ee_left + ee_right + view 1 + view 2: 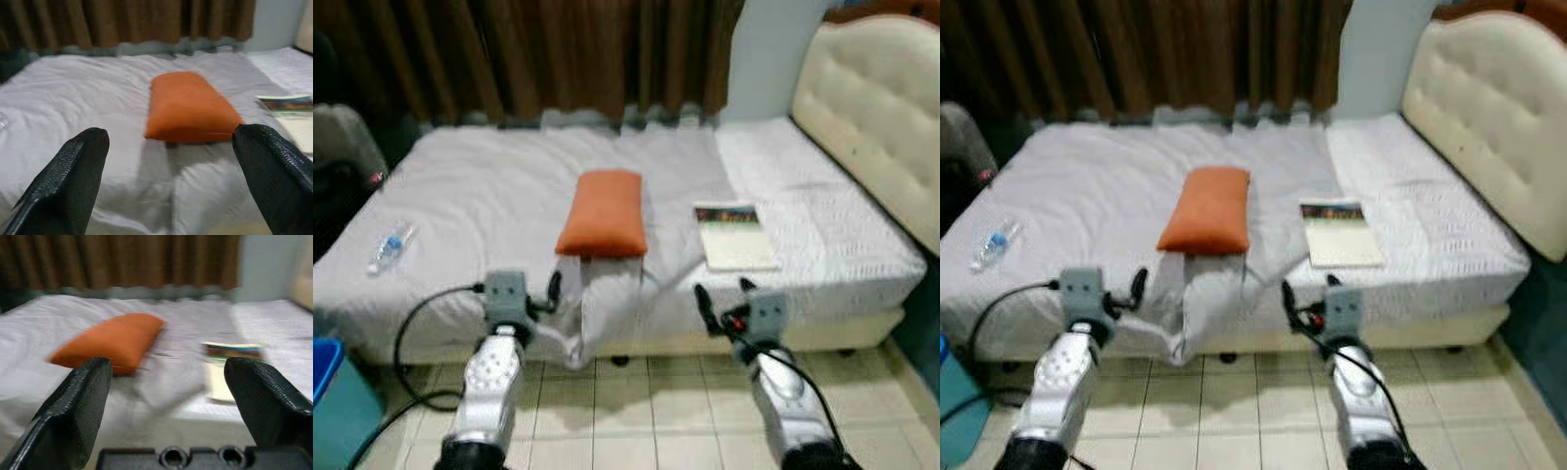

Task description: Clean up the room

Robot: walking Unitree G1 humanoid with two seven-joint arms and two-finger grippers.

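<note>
Orange pillow (602,212), book (734,235) and bottle (389,246) are seen on the bed (489,186). Left claw (166,171) and right claw (166,401) are held wide, empty — both near the bed's front edge.

Head stereo pair: both eyes look forward and down from above the tiled floor (636,401) onto the bed (489,196), taking in its whole width from fairly near; the right eye's frame is shifted slightly sideways. Wrist cameras: each sits low, near mattress level, looking along its own spread fingers (73,181) (78,406) across the bed toward the curtain (127,22). All four views share the orange pillow (603,212) and the book (734,235).
</note>
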